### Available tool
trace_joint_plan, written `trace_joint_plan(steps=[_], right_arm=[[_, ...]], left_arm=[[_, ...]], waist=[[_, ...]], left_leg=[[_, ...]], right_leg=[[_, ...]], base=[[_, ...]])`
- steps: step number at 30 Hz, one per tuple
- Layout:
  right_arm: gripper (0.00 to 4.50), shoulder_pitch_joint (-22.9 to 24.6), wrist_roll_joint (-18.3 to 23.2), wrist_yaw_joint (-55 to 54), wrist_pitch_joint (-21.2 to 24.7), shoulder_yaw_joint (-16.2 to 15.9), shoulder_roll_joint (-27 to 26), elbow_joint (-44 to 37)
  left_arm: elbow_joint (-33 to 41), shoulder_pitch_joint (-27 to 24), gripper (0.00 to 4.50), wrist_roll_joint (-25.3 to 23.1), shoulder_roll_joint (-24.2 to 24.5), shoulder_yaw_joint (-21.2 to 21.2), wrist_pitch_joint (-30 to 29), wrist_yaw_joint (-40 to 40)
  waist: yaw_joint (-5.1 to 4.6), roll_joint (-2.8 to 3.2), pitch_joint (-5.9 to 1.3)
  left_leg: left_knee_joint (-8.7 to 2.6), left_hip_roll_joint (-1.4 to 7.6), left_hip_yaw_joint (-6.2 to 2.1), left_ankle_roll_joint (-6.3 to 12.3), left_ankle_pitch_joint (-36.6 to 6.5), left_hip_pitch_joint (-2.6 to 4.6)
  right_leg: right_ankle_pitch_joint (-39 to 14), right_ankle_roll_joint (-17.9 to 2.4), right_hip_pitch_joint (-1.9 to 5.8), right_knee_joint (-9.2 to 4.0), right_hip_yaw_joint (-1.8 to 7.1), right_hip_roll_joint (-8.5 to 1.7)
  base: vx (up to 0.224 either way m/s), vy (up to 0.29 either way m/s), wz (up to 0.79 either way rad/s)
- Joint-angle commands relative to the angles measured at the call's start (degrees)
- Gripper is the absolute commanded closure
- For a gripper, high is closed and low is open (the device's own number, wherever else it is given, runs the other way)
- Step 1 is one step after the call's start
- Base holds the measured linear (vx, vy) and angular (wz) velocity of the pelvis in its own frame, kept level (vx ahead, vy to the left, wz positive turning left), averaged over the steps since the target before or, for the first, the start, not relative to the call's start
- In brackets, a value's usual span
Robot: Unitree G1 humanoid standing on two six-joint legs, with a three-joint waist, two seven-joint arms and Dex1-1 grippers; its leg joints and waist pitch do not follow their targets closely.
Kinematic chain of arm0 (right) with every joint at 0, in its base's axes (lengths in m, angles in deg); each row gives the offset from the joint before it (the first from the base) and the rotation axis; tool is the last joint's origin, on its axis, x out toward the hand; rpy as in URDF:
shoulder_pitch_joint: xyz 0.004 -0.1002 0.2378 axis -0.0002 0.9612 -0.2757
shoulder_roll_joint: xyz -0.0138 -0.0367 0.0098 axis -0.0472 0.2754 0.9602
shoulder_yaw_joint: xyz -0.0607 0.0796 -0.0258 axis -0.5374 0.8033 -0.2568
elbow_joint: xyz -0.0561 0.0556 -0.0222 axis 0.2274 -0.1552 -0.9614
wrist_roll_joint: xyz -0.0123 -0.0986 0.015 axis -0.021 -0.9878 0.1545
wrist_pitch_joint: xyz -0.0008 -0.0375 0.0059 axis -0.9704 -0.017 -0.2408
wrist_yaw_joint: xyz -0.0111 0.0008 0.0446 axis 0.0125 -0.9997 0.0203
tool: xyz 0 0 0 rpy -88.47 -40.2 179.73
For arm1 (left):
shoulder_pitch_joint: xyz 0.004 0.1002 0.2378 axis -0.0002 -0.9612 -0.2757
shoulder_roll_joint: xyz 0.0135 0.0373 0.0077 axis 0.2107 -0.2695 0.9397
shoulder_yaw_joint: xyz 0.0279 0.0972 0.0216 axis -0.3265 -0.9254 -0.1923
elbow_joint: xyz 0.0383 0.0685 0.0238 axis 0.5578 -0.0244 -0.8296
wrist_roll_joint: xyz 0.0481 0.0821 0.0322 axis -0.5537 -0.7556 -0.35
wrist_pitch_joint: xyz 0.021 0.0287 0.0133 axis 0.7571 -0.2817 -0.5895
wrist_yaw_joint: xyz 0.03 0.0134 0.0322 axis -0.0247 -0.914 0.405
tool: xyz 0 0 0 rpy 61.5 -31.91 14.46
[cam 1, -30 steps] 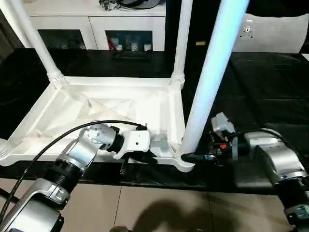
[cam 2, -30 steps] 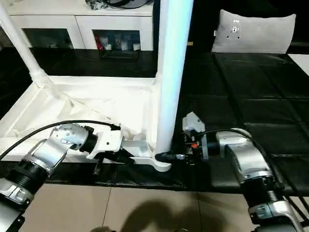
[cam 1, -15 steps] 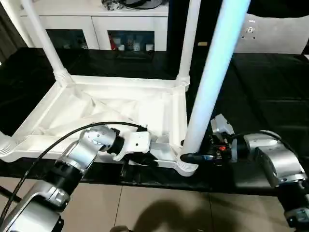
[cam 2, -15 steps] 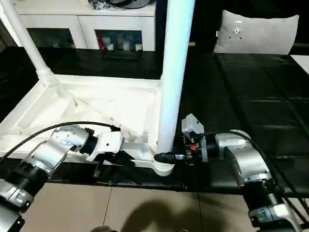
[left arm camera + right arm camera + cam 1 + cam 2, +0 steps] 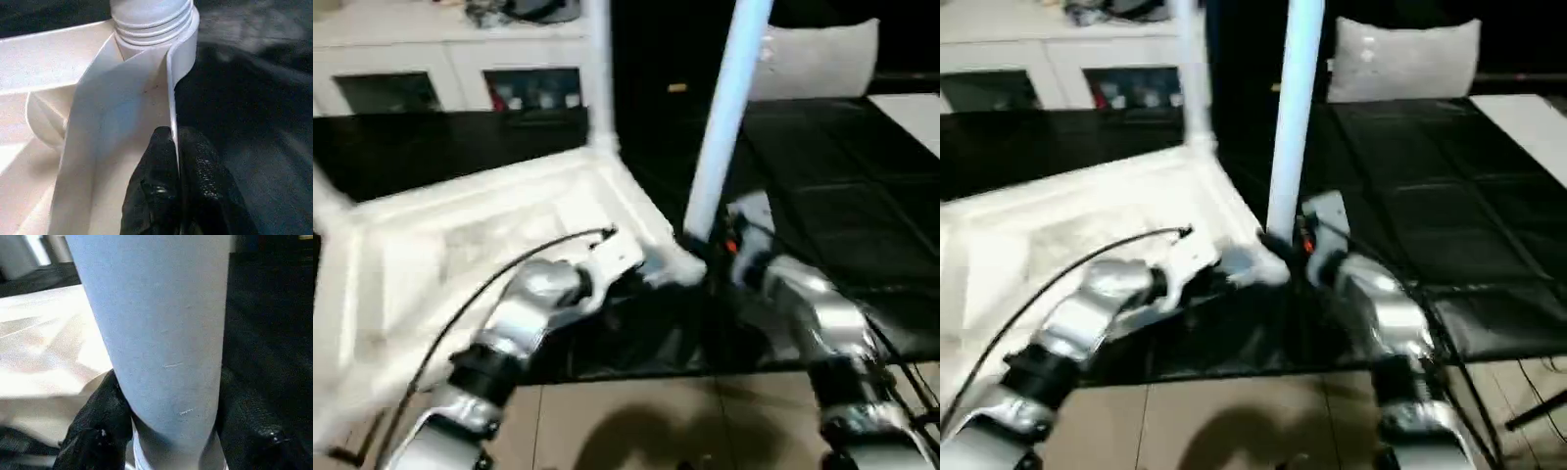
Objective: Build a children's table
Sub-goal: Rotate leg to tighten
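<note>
Right wrist view: right gripper [image 5: 171, 440] clenched round the base of the near-corner leg [image 5: 156, 333] — a black finger [image 5: 93, 431] on each side of the tube, just above the socket.
Left wrist view: left gripper [image 5: 178, 196] pinched tight on the thin rim wall of the table top [image 5: 127, 112], just below a ribbed corner socket [image 5: 154, 22].
Table top: upside down on the black mat [image 5: 862, 196], ribbed underside up, well in front of the white cabinet [image 5: 440, 69].
Legs: near-corner leg [image 5: 724, 108] stands upright in its socket beside the right forearm; another leg [image 5: 597, 69] upright at the far corner of the top.
Change: against the frames a second back, the top sits skewed — its corner with the held leg has swung toward the middle of the view, and both forearms have come in close together around it. Head view has shifted too, so part of that is camera.
Meaning: judged as turning or dragging the whole table by rim and leg, probably to bring another side within reach; the gripped leg looks seated.
Containers: cabinet's glass-door compartments hold small items — too blurred to name. Corner socket holds the leg base.
Risk: a tug on the leg could pull it out of the socket.
</note>
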Motion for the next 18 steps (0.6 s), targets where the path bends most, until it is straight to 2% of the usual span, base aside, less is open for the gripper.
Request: trace_joint_plan(steps=[1, 3, 6, 9, 13, 16, 17, 18], right_arm=[[1.96, -0.10, 2.49, 0.82, 2.57, -3.94, -5.16, 3.09], [1.82, 1.13, 2.17, 1.22, 0.51, -2.48, -4.22, 1.28], [1.45, 2.29, 1.80, 3.68, -1.32, -2.32, -2.24, 0.11], [1.26, 3.34, 2.13, 6.48, -2.43, -2.40, -0.15, -0.82], [0.92, 5.77, 3.36, 14.22, -4.58, -2.53, 5.51, -4.19], [0.53, 6.85, 4.00, 21.33, -5.64, -2.57, 10.94, -6.02], [0.53, 6.95, 4.02, 22.24, -5.74, -2.68, 11.60, -6.20], [0.40, 7.11, 3.99, 23.91, -5.91, -2.99, 12.78, -6.50]], left_arm=[[1.17, 2.27, 4.50, -0.01, -3.56, -4.31, 1.33, 0.84], [1.39, 2.13, 4.50, -0.85, -1.93, -3.74, 0.80, 1.60], [1.50, 1.59, 4.50, -1.54, -0.47, -3.71, 1.69, 0.89], [0.97, 1.38, 4.50, -1.90, 0.58, -3.62, 3.10, 0.35], [0.06, 0.82, 4.50, -0.86, 2.56, -3.23, 5.83, -1.59], [-0.81, 0.00, 4.50, 0.21, 5.05, -3.39, 8.52, -4.80], [-0.86, -0.11, 4.50, 0.40, 5.34, -3.38, 8.83, -5.28], [-0.81, -0.37, 4.50, 0.85, 5.84, -3.38, 9.38, -6.28]], waist=[[0.58, -0.69, -3.57], [0.79, -0.72, -3.63], [0.98, -0.56, -3.73], [1.23, -0.56, -3.75], [2.23, -0.50, -3.84], [2.53, -0.46, -3.88], [2.56, -0.34, -3.85], [2.65, -0.46, -3.87]], left_leg=[[-3.69, -0.65, 0.95, 2.97, -11.69, -1.06], [-3.77, -0.49, 0.94, 3.40, -11.51, -1.13], [-3.87, -0.24, 0.87, 3.94, -11.26, -1.14], [-3.82, -0.22, 0.95, 4.38, -10.97, -1.08], [-3.66, -0.15, 1.10, 5.32, -9.37, -1.01], [-3.62, -0.11, 1.11, 5.64, -9.55, -1.01], [-3.62, -0.10, 1.12, 5.64, -9.57, -1.02], [-3.61, -0.04, 1.11, 5.71, -9.44, -1.01]], right_leg=[[-23.86, -7.11, 3.29, -5.86, 1.82, -1.72], [-21.90, -7.71, 3.41, -5.64, 1.91, -1.71], [-17.90, -9.36, 3.59, -5.25, 1.96, -1.71], [-16.25, -10.10, 3.69, -5.14, 2.03, -1.72], [-14.15, -10.60, 3.86, -5.03, 2.13, -1.75], [-13.88, -10.99, 3.90, -5.00, 2.10, -1.73], [-13.83, -11.03, 3.89, -4.99, 2.11, -1.73], [-13.47, -11.10, 3.93, -4.93, 2.12, -1.68]], base=[[0.000, 0.000, 0.00], [0.000, 0.000, 0.00], [0.000, 0.000, 0.00], [0.000, 0.000, 0.00], [0.000, 0.000, 0.00], [0.000, 0.000, 0.00], [0.000, 0.000, 0.00], [0.000, 0.000, 0.00]])
